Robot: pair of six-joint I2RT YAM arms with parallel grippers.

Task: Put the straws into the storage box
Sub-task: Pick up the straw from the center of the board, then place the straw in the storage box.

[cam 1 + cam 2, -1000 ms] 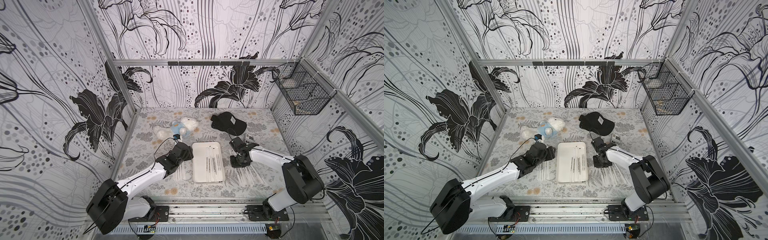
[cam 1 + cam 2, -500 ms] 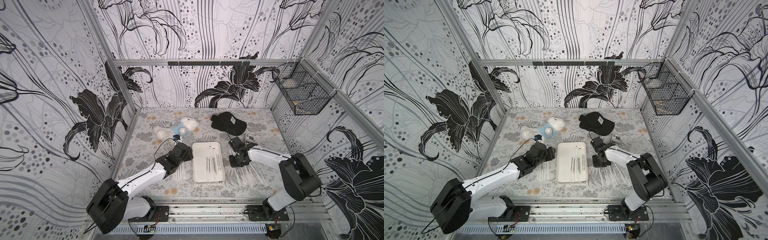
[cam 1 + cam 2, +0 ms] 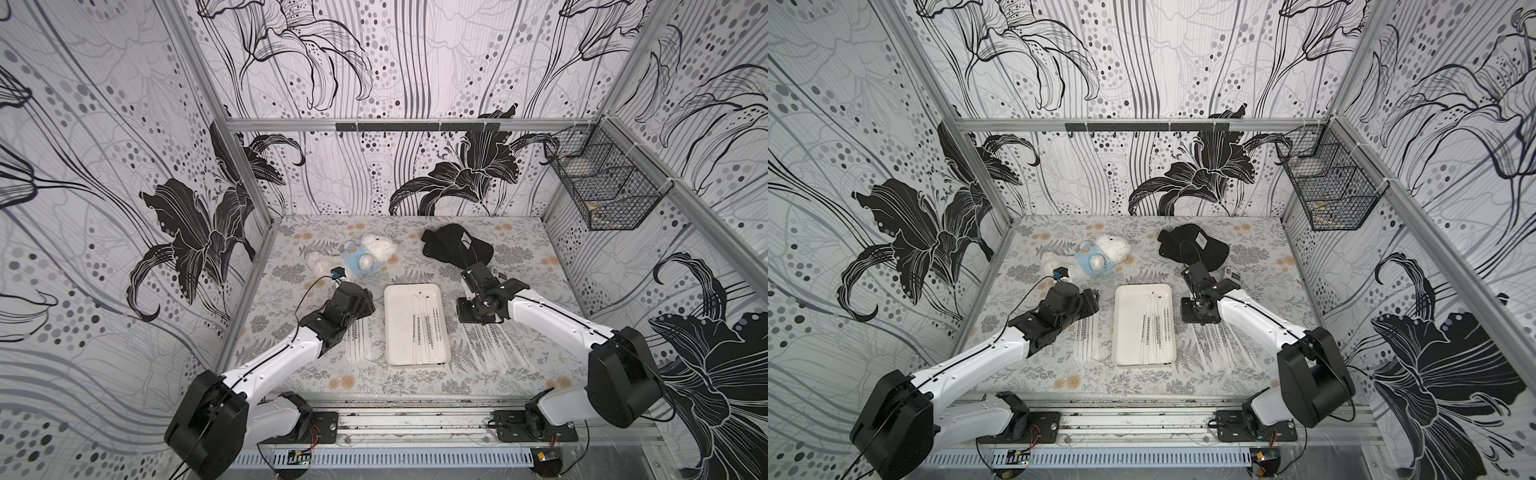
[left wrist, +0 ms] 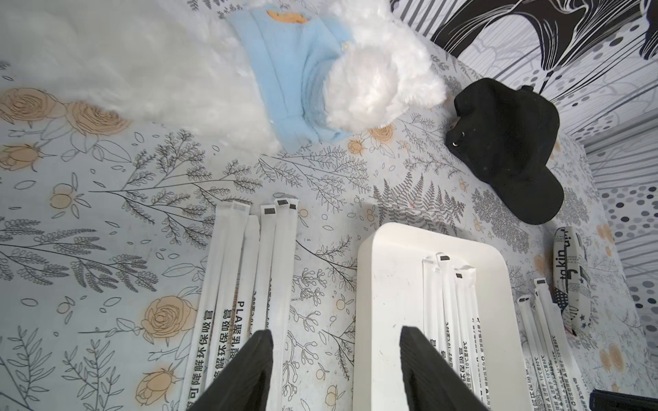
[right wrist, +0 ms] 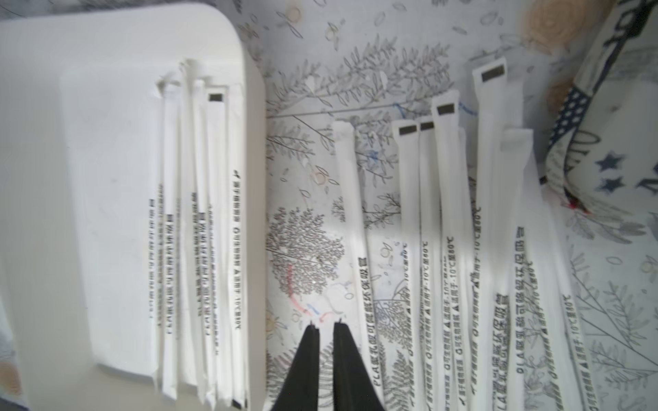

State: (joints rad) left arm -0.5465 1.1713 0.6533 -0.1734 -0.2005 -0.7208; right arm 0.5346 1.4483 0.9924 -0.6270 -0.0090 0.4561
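Note:
The storage box [image 3: 399,328] is a shallow white tray at mid-table, also seen in the other top view [image 3: 1128,328]. Several straws [image 3: 428,328] lie lengthwise inside it. More straws [image 3: 357,340] lie left of it, and a fanned row of straws [image 3: 486,345] lies to its right. My left gripper [image 4: 336,341] is open and empty. One finger is over the left straws [image 4: 245,277], the other over the box rim [image 4: 388,284]. My right gripper [image 5: 326,324] is open only a narrow slit, with nothing in it. It hangs over bare cloth between the box [image 5: 89,178] and the nearest straw [image 5: 350,213].
A white plush toy in a blue sweater [image 3: 361,255] and a black cap [image 3: 455,245] lie behind the box. A small printed packet [image 3: 497,273] sits by the right wrist. A black wire basket [image 3: 602,187] hangs on the right wall.
The right arm's elbow has shifted slightly while its gripper has risen and shifted a little. The left arm has moved slightly.

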